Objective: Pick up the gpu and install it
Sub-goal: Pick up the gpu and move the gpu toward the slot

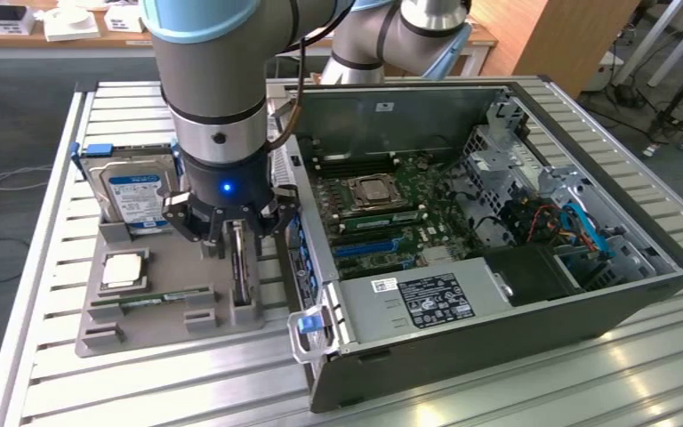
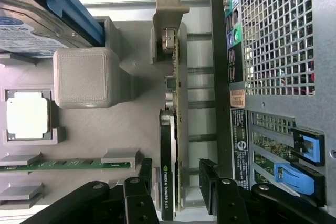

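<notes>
Though partly hidden by the gripper [image 1: 237,242] in the exterior view, the gpu [image 2: 169,145] stands on edge in the grey tray [image 1: 140,331], jaws spread wide astride it. The tray also holds a hard drive [image 1: 136,194], CPU [image 1: 122,269] and RAM stick [image 1: 152,300].

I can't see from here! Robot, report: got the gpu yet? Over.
Tool open, straddling gpu. Gpu upright in grey holder, not gripped. Computer case close alongside.
</notes>
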You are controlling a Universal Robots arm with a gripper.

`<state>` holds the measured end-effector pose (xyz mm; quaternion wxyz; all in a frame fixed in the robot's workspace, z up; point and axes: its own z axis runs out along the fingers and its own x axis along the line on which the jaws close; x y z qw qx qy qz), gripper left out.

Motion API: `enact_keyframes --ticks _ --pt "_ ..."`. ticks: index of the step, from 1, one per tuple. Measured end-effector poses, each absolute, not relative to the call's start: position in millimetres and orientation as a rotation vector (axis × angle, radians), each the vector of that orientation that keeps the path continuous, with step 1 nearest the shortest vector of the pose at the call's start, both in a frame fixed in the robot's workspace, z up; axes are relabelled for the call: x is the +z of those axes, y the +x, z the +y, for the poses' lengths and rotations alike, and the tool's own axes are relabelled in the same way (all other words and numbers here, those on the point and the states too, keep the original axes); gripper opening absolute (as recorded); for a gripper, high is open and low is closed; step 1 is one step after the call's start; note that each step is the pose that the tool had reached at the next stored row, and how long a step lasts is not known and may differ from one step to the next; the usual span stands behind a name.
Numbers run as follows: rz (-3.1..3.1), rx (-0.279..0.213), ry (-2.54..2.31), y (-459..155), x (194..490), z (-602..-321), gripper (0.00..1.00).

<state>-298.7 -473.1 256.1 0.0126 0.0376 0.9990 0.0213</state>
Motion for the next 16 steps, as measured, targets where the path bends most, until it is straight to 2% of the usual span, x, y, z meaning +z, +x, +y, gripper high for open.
enact_keyframes --ticks 16 --pt "3.113 0.069 0.117 -298.6 247.1 -469.1 0.49"
